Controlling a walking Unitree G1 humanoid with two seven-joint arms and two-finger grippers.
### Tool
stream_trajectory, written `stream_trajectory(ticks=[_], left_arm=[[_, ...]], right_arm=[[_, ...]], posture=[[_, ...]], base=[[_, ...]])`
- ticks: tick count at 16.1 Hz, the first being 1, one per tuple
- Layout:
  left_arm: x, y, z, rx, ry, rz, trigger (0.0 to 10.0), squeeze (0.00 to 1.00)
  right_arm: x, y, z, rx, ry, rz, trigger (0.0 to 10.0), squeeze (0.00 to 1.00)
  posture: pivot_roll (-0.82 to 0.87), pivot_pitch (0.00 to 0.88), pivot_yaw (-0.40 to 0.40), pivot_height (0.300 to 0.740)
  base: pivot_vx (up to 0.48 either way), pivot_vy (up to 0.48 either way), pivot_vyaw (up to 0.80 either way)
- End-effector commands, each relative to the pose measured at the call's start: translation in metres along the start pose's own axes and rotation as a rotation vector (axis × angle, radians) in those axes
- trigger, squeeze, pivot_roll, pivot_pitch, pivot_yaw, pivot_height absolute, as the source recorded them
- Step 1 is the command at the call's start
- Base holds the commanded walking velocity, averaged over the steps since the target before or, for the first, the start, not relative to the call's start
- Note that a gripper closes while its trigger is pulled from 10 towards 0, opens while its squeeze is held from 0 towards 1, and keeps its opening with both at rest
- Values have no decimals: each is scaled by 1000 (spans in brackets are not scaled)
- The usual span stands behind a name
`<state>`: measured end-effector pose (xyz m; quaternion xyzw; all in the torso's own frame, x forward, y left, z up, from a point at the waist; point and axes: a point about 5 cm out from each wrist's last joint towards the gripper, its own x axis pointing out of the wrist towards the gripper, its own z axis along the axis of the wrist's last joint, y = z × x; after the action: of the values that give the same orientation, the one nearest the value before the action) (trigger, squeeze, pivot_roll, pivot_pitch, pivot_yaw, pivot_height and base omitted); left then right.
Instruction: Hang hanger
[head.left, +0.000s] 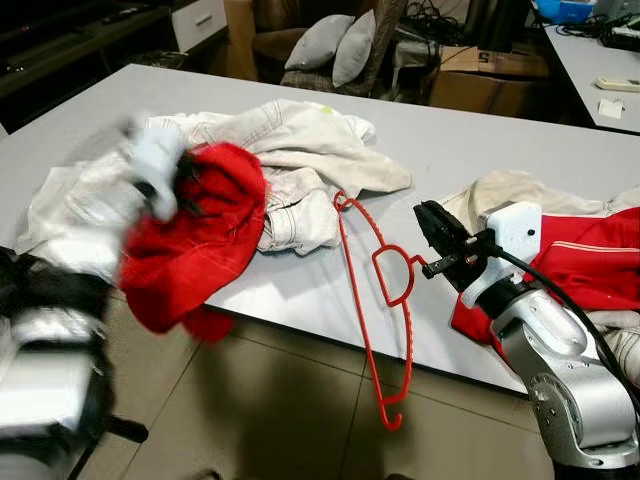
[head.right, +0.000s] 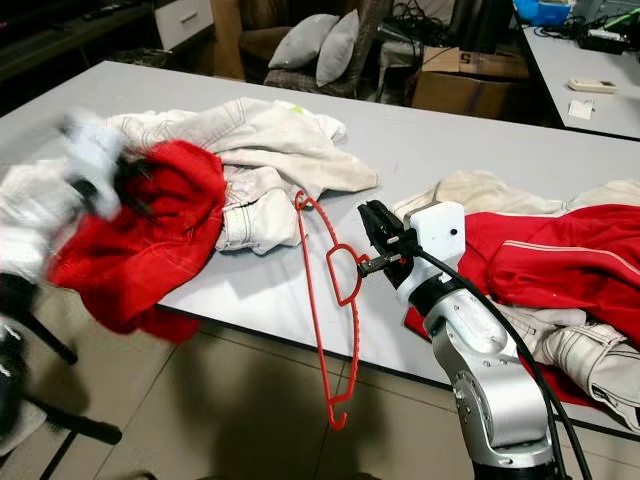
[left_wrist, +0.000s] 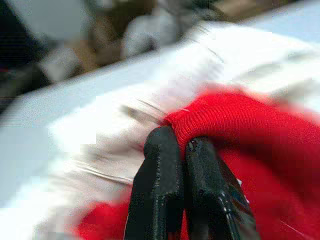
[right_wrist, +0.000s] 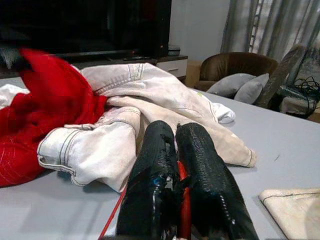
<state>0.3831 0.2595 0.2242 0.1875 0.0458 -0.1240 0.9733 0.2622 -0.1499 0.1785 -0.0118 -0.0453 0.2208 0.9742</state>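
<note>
A red plastic hanger (head.left: 385, 300) hangs tilted over the grey table's (head.left: 480, 150) front edge, one shoulder end above the floor. My right gripper (head.left: 432, 232) is shut on the hanger's hook; the red plastic shows between the black fingers (right_wrist: 200, 175). My left gripper (left_wrist: 182, 145) is shut on the ribbed edge of a red garment (head.left: 195, 240), lifted at the table's left front and blurred by motion. The rest of that garment droops past the table edge.
A pile of off-white clothing (head.left: 290, 160) lies on the table behind the red garment. Red-and-white clothes (head.left: 580, 255) lie at the table's right. Cushions (head.left: 340, 45), a sofa and cardboard boxes stand beyond. Tiled floor (head.left: 280, 410) lies below.
</note>
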Motion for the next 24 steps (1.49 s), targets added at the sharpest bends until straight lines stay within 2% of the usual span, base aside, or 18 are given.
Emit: stream_trajectory(ticks=[1,2,3,4,5,7,9,10,12,13,14,19,24], left_arm=[[-9,32,24,29,-88,155,0,0],[-15,46,36,104,-121,243,0,0],[-18,51,41,172,-115,264,0,0],[-20,53,38,295,-53,256,7765,0],[-20,53,36,336,-29,251,10000,0],[-17,45,25,299,-1,170,10000,0],[-14,16,-21,261,203,-96,10000,0],[-14,8,-34,220,241,-143,10000,0],[-14,3,-45,232,293,-143,10000,0],[-16,0,-49,211,313,-184,10000,1000],[-17,-2,-50,183,325,-243,10000,1000],[-23,11,-34,130,324,-307,10000,1000],[-48,34,-21,99,354,-457,10000,1000]], right_arm=[[1,-3,-1,-7,10,-2,10000,0],[1,-3,-1,-9,10,0,10000,0],[2,-3,-1,-9,10,-1,10000,0],[2,-3,-1,-8,10,-1,10000,0],[1,-3,-1,-8,10,-1,10000,0],[2,-3,-2,-7,14,2,10000,0],[3,-2,-4,-8,24,14,10000,0],[3,-1,-4,-8,26,17,10000,0],[2,-1,-5,-12,34,20,10000,0],[2,-1,-6,-13,38,20,10000,0],[1,-1,-7,-15,44,20,10000,0],[2,-5,-6,-30,54,30,10000,0],[2,-8,-5,-54,75,61,10000,0]], posture=[[-63,0,23,740],[-64,0,23,740],[-63,0,22,740],[-63,0,21,740],[-63,0,20,740],[-61,0,16,740],[-55,0,11,740],[-58,1,12,740],[-58,3,13,740],[-60,4,16,740],[-60,4,17,740],[-59,6,9,740],[-57,21,-11,740]], base=[[0,0,0],[0,0,0],[0,0,0],[0,0,0],[0,0,0],[0,0,0],[0,0,0],[0,0,0],[0,0,0],[0,0,0],[0,0,0],[0,0,0],[0,0,0]])
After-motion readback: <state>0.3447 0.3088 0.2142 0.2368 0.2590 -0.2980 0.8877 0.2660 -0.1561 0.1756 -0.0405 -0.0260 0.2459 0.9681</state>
